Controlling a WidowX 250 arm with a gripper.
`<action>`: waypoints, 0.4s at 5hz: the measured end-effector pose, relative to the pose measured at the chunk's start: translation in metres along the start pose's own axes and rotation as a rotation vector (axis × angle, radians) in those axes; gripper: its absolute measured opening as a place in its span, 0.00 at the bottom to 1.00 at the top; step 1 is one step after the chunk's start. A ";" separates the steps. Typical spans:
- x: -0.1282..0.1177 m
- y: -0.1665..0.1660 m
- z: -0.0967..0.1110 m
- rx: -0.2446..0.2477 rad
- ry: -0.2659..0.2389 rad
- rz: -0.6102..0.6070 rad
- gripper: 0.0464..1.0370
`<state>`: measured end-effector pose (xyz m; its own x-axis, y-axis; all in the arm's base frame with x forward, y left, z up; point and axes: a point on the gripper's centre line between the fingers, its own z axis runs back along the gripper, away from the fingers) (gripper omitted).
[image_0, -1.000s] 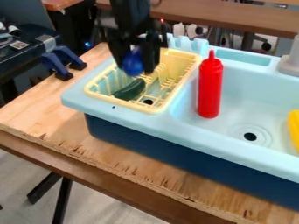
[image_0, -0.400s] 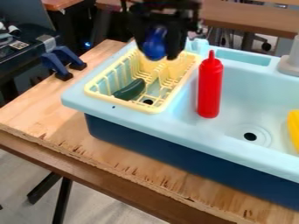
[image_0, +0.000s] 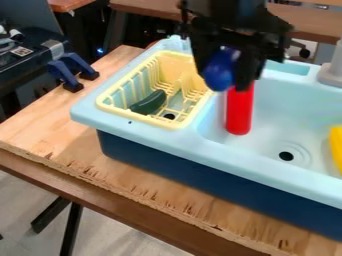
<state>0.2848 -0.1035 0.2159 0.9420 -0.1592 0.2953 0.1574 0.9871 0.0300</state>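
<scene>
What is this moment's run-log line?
claw: holds blue object above toy sink | red squeeze bottle: top hidden behind claw | yellow dish rack: green vegetable inside

Upright red bottle (image_0: 239, 114), dark green toy vegetable (image_0: 149, 103), yellow object (image_0: 336, 144) at right, blue clamps (image_0: 78, 64) at left

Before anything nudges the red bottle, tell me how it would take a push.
The red bottle would probably tip rather than slide if pushed high, being tall and narrow and standing upright in the sink. Once down, its rounded side could let it roll. It looks like smooth plastic, so perhaps slippery; its weight I can't judge, as its contents are hidden.
</scene>
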 end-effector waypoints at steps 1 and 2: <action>0.001 -0.019 -0.031 -0.013 0.015 -0.078 0.64; 0.006 -0.029 -0.062 0.066 0.031 -0.130 0.64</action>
<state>0.3039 -0.1338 0.1578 0.9238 -0.2852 0.2557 0.2596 0.9570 0.1294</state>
